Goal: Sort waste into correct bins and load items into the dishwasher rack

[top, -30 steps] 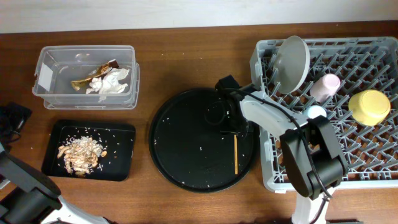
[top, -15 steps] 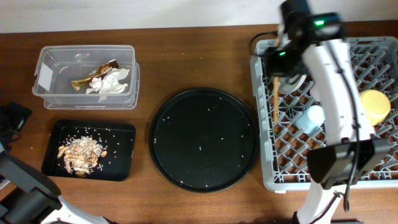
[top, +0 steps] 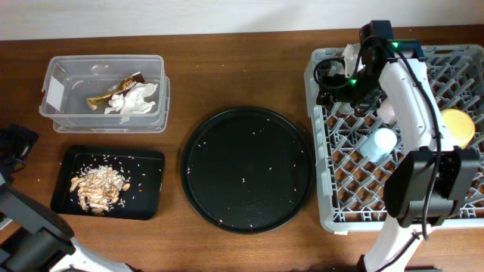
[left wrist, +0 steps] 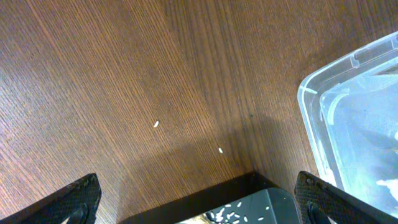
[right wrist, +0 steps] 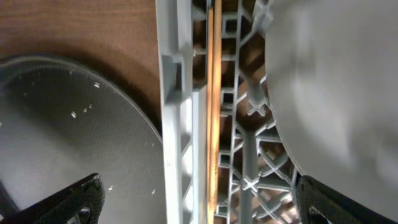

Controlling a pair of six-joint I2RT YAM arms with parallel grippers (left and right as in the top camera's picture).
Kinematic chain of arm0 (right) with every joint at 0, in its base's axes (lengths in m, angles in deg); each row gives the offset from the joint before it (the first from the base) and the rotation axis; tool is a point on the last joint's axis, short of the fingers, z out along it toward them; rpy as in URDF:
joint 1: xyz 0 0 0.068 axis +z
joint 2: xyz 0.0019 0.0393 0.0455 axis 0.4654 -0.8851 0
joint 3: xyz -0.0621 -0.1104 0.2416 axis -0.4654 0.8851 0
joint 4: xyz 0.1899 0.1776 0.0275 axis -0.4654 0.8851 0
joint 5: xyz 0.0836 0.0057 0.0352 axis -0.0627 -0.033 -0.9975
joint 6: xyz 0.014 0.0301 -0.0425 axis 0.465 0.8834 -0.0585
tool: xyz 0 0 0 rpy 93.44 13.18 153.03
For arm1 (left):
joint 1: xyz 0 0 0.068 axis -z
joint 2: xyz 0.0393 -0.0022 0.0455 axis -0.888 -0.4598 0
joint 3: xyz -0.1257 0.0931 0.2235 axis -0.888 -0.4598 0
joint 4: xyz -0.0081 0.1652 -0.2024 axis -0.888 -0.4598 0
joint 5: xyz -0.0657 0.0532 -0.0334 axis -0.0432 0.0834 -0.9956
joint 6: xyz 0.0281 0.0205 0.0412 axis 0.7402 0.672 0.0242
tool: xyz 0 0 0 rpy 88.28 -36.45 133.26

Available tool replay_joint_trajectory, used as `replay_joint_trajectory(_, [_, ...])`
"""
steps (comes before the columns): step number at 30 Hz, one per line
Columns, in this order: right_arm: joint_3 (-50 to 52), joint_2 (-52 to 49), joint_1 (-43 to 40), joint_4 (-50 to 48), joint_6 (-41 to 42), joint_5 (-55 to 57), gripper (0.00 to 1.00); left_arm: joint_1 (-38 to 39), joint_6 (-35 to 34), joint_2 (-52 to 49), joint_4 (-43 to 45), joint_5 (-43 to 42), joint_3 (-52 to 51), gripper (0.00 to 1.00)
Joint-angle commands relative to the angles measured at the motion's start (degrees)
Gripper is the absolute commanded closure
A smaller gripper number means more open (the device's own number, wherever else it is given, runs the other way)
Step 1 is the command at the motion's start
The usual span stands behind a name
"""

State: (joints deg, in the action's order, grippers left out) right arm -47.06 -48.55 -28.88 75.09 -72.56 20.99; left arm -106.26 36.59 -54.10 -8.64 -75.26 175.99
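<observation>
The right pincer (right wrist: 199, 190), spread and empty, hangs over chopsticks (right wrist: 213, 93) lying in the rack (top: 321, 215) with cup (top: 380, 142) and bowl (top: 457, 128); tissue (top: 138, 98) and wrapper (top: 102, 98) in the tub (top: 98, 122), scraps (top: 97, 185) in the tray (top: 147, 189): seemingly nothing left.

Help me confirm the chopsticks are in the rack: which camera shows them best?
Right wrist: the chopsticks lie lengthwise just inside the rack wall, sharp and unobstructed. Overhead, I cannot make them out beside the right arm. Left wrist shows none of them.
</observation>
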Motion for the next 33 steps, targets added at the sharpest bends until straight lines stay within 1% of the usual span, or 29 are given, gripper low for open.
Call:
replay_joint_trajectory(1, [-0.8,10.4,-0.3,6.0,1.5,-1.6,0.02,0.0,-0.3,1.5,0.0,0.0,0.1,0.01])
replay_joint_trajectory(4, [0.0,22.6,-0.3,13.7,1.6,-1.4,0.02,0.0,-0.3,1.5,0.0,0.0,0.1,0.01])
replay_joint_trajectory(6, [2.8,30.5,-0.3,18.6,1.5,-1.4,0.02,0.0,-0.3,1.5,0.0,0.0,0.1,0.01])
replay_joint_trajectory(7, [9.1,37.6,-0.3,18.4,1.5,-1.1,0.03,0.0,-0.3,1.5,0.0,0.0,0.1,0.01])
replay_joint_trajectory(8, [13.9,42.4,-0.3,17.8,1.5,-1.0,0.02,0.0,-0.3,1.5,0.0,0.0,0.1,0.01])
replay_joint_trajectory(10, [27.1,56.6,-0.3,11.7,1.5,-1.1,0.02,0.0,-0.3,1.5,0.0,0.0,0.1,0.01])
replay_joint_trajectory(12, [33.2,65.0,-0.3,10.4,1.6,-2.9,0.02,0.0,-0.3,1.5,0.0,0.0,0.1,0.01])
replay_joint_trajectory(13, [33.9,66.9,-0.3,10.4,1.5,-2.6,0.02,0.0,-0.3,1.5,0.0,0.0,0.1,0.01])
replay_joint_trajectory(21, [34.0,67.2,-0.3,10.8,1.5,-2.4,0.02,0.0,-0.3,1.5,0.0,0.0,0.1,0.01])
replay_joint_trajectory(22, [35.1,68.9,-0.3,8.5,1.5,-2.5,0.02,0.0,-0.3,1.5,0.0,0.0,0.1,0.01])
replay_joint_trajectory(24, [42.9,78.9,-0.3,-2.0,1.4,-2.4,0.02,0.0,-0.3,1.5,0.0,0.0,0.1,0.00])
replay_joint_trajectory(27, [62.6,98.8,-0.4,-22.0,-1.2,-2.5,0.02,0.0,-0.3,1.5,0.0,0.0,0.1,0.01])
replay_joint_trajectory(28, [72.7,105.5,-0.4,-31.4,-1.1,-2.5,0.02,0.0,-0.3,1.5,0.0,0.0,0.1,0.01])
replay_joint_trajectory(30, [84.0,110.7,-0.4,-43.2,-1.1,-3.3,0.02,0.0,-0.3,1.5,0.0,0.0,0.1,0.01])
replay_joint_trajectory(31, [90.0,113.5,-0.3,-51.4,-1.0,-4.0,0.02,0.0,-0.3,1.5,0.0,0.0,0.1,0.01])
replay_joint_trajectory(33, [95.7,114.6,0.2,-61.0,-1.1,-3.9,0.02,0.0,-0.3,1.5,0.0,0.0,0.1,0.01])
